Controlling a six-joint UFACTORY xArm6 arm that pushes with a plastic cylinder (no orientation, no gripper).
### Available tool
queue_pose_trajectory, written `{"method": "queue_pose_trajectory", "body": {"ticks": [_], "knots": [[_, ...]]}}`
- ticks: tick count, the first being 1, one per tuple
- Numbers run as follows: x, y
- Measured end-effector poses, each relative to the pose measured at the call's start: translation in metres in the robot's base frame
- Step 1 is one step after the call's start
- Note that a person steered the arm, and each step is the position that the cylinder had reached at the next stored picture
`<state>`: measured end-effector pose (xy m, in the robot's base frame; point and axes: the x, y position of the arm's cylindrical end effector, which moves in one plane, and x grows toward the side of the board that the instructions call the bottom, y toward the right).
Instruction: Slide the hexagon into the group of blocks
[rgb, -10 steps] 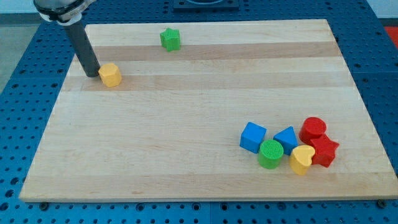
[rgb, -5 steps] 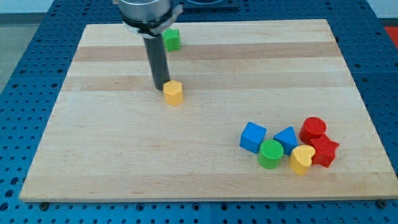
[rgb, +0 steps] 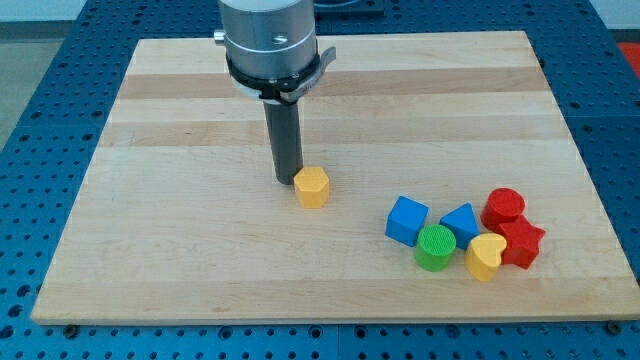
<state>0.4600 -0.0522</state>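
Observation:
The yellow hexagon (rgb: 312, 186) lies near the middle of the wooden board (rgb: 200, 260). My tip (rgb: 289, 179) touches its upper left side. The group sits at the lower right: a blue cube (rgb: 406, 220), a blue triangle block (rgb: 461, 221), a green cylinder (rgb: 435, 247), a yellow heart (rgb: 486, 257), a red cylinder (rgb: 503, 208) and a red star (rgb: 520, 242). The hexagon is well apart from the blue cube, to its left. The green star seen earlier is hidden behind the arm.
The arm's grey body (rgb: 266, 40) hangs over the top middle of the board. A blue perforated table (rgb: 40, 150) surrounds the board.
My tip has pushed the yellow hexagon from the board's upper left down and to the right, toward the group. The arm now covers the green star.

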Motion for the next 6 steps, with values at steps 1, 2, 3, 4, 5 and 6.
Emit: {"method": "queue_pose_trajectory", "body": {"ticks": [1,2,3,4,5,6], "knots": [[0.013,0.001],[0.037,0.000],[0.041,0.000],[0.055,0.001],[0.066,0.005],[0.065,0.006]]}}
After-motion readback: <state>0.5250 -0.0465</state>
